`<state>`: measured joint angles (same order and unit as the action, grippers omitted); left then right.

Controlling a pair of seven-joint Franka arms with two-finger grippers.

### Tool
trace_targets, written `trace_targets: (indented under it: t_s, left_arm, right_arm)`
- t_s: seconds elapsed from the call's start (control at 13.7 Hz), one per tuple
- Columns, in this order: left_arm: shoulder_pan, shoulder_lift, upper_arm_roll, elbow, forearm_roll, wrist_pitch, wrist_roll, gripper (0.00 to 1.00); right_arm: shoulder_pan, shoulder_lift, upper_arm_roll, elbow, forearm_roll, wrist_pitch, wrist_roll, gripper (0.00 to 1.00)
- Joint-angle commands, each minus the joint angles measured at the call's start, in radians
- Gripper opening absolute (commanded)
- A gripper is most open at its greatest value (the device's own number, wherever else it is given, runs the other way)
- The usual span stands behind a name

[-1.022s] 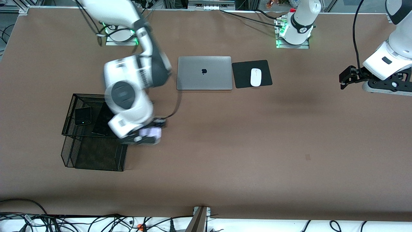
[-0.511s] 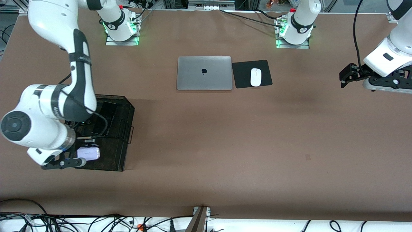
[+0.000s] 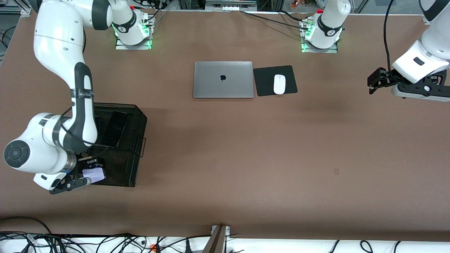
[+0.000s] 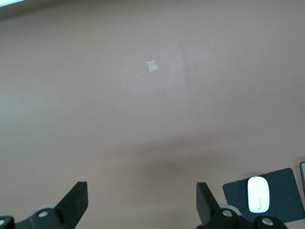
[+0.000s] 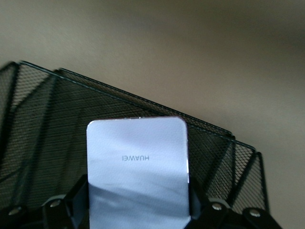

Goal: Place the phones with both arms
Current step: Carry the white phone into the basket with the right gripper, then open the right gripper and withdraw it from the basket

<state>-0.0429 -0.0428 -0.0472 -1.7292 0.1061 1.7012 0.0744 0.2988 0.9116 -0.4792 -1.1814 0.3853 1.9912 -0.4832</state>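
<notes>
While our left gripper (image 3: 373, 84) waits wide open and empty, our right gripper (image 3: 92, 174) clamps the lavender phone (image 3: 93, 174) over the mesh basket (image 3: 139, 140), apparently to drop it in.

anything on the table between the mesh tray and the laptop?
No. In the front view, only bare brown table lies between the black mesh tray and the silver laptop.
</notes>
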Motion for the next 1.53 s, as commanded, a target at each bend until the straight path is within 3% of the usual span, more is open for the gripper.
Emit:
trace_targets:
  t_s: [0.0, 0.07, 0.15, 0.22, 0.51, 0.73, 0.95, 1.31, 1.46]
  left_arm:
    - [0.001, -0.002, -0.003, 0.02, -0.031, -0.026, 0.011, 1.0]
    - [0.0, -0.002, -0.003, 0.019, -0.031, -0.026, 0.013, 1.0]
    - [0.001, -0.002, -0.003, 0.02, -0.031, -0.029, 0.013, 1.0]
    - [0.001, -0.002, -0.003, 0.02, -0.031, -0.038, 0.013, 1.0]
    - [0.0, -0.002, -0.003, 0.022, -0.031, -0.045, 0.011, 1.0]
    - [-0.006, 0.007, -0.005, 0.075, -0.02, -0.109, 0.011, 1.0]
    - [0.005, 0.034, -0.008, 0.097, -0.013, -0.109, 0.01, 1.0]
    - [0.006, 0.05, -0.008, 0.114, -0.031, -0.101, 0.01, 1.0]
    - [0.003, 0.05, -0.01, 0.115, -0.031, -0.103, 0.01, 1.0]
  right_arm:
    - [-0.006, -0.005, 0.011, -0.024, 0.044, -0.002, -0.023, 0.0]
    - [-0.004, -0.005, 0.013, -0.036, 0.049, -0.002, -0.008, 0.0]
    - [-0.001, -0.005, 0.013, -0.038, 0.053, -0.002, 0.014, 0.31]
    - [-0.003, -0.007, 0.013, -0.038, 0.063, -0.003, 0.049, 0.99]
    - [-0.001, -0.059, -0.007, -0.03, 0.054, -0.109, 0.061, 1.0]
    - [0.017, -0.157, -0.064, -0.03, 0.044, -0.233, 0.06, 1.0]
    - [0.048, -0.262, -0.068, -0.04, -0.075, -0.36, 0.106, 1.0]
    - [0.095, -0.546, -0.062, -0.272, -0.242, -0.387, 0.207, 1.0]
    - [0.08, -0.678, 0.026, -0.387, -0.356, -0.359, 0.311, 1.0]
